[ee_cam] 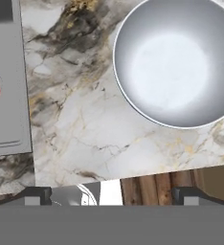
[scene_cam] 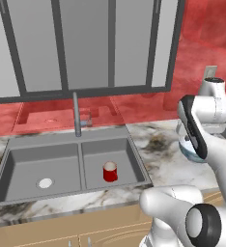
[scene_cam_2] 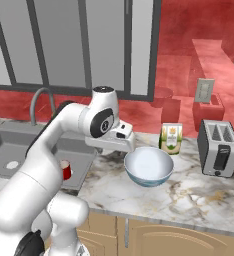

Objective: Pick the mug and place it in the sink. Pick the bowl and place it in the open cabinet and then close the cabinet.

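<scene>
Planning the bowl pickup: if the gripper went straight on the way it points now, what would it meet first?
Probably the bare marble countertop, beside the round white bowl rather than on it. The open gripper points down at the stone; depth is unclear.

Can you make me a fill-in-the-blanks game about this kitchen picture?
1. The red mug stands upright in the ____ basin of the sink.
2. The bowl sits on the marble ____.
3. The gripper has its jaws ____.
4. Right of the bowl stands a silver ____.

Missing words: right; counter; open; toaster
</scene>
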{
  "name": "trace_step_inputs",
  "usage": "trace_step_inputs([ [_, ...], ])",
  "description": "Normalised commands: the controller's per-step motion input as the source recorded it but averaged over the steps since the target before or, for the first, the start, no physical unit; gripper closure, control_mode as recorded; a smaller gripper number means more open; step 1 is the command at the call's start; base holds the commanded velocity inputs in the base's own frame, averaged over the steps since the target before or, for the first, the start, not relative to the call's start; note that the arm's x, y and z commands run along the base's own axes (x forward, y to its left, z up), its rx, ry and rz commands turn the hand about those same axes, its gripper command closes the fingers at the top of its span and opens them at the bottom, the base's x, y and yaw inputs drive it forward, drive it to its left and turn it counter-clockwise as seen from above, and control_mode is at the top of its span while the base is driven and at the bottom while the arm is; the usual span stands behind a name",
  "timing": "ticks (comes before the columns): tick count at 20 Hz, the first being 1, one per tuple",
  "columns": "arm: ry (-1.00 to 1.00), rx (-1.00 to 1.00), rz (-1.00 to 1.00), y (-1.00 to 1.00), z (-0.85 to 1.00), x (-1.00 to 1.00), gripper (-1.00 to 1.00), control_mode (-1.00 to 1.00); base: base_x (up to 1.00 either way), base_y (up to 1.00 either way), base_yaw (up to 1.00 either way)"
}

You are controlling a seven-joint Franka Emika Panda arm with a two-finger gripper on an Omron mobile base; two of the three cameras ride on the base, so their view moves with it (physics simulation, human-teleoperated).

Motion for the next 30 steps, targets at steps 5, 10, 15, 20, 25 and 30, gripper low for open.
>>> trace_step_inputs([
  [5,0.00,0.00,0.05,-0.14,-0.19,0.00,-1.00,-1.00,0.00,0.00,0.00],
  [10,0.00,0.00,0.03,-0.02,-0.19,0.00,-1.00,-1.00,0.00,0.00,0.00],
  [15,0.00,0.00,0.03,-0.01,-0.16,0.05,-1.00,-1.00,0.00,0.00,0.00],
  [20,0.00,0.00,0.03,-0.02,-0.13,0.12,-1.00,-1.00,0.00,0.00,0.00],
  [25,0.00,0.00,0.03,-0.02,-0.12,0.28,-1.00,-1.00,0.00,0.00,0.00],
  [30,0.00,0.00,0.04,-0.09,-0.09,0.29,-1.00,-1.00,0.00,0.00,0.00],
])
